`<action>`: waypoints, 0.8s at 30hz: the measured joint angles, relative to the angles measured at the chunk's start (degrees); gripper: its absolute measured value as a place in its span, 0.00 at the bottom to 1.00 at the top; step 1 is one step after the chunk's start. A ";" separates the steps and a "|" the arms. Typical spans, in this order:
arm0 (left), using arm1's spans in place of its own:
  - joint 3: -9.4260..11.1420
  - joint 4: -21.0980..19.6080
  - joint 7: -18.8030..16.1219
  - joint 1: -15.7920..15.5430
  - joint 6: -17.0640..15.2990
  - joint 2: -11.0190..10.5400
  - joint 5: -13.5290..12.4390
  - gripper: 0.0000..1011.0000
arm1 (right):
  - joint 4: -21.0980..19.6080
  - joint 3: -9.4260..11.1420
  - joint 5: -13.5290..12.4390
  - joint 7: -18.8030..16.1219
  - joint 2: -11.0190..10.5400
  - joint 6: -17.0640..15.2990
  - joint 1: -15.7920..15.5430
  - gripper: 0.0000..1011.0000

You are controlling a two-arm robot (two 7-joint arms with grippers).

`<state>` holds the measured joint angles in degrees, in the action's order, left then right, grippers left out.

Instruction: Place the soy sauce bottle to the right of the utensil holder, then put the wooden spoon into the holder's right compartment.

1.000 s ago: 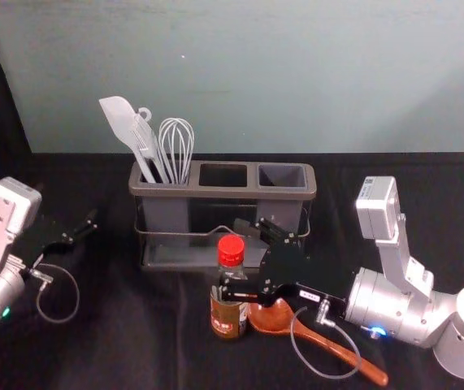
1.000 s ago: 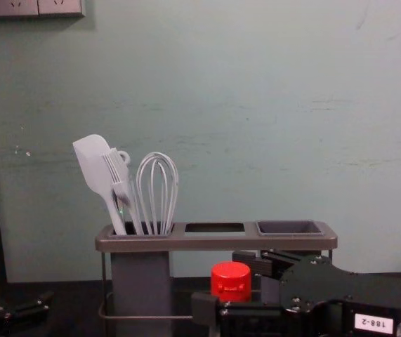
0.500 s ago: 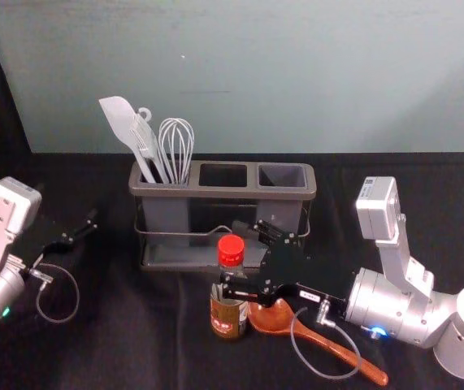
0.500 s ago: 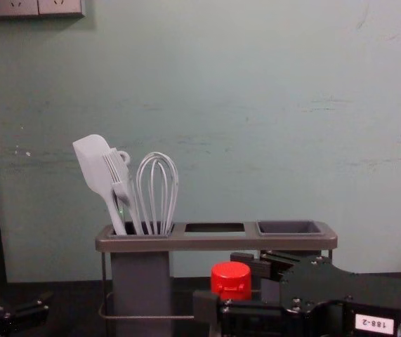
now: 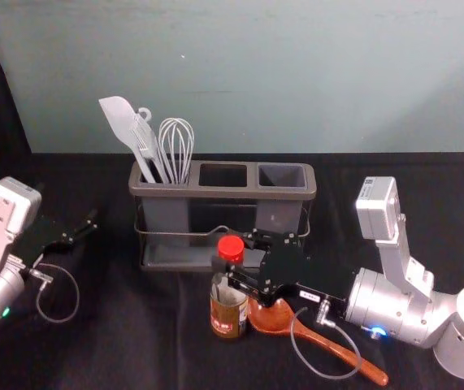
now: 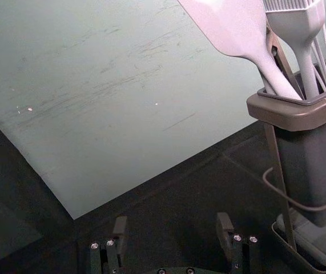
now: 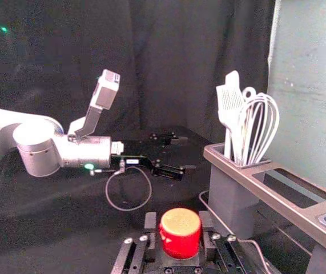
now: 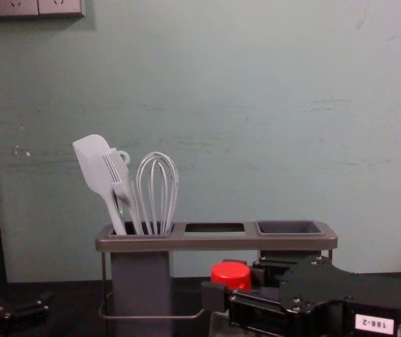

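Right hand (image 5: 233, 250) closes in on the bottle (image 5: 228, 315)

Wide a moment ago, its fingers have narrowed around the red top, seemingly gripping it. The bottle stands near side of the holder (image 5: 240, 192), spoon (image 5: 329, 344) just right. Left hand (image 5: 92, 224): wide, at left.

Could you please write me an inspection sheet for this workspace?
Surface: black cloth.
Soy sauce bottle: upright, in front of the utensil holder.
Wooden spoon: lying on the cloth, right of the bottle.
Utensil holder: spatula, brush and whisk in left compartment; nothing in right compartment.
Clutter: nothing seen.
Left end effector: open, left of the holder.
Right end effector: closed on the bottle near its red cap.
Cables: a loop at each arm's wrist.
Surroundings: pale wall, sockets.
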<state>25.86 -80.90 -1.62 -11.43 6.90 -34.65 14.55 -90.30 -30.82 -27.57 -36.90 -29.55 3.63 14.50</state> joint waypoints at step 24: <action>0.00 0.00 0.00 0.00 0.00 0.00 0.00 1.00 | 0.00 0.00 0.00 0.01 0.00 0.00 0.00 0.39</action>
<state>25.86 -80.90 -1.62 -11.43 6.91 -34.65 14.55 -90.30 -30.82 -27.56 -36.90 -29.55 3.64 14.50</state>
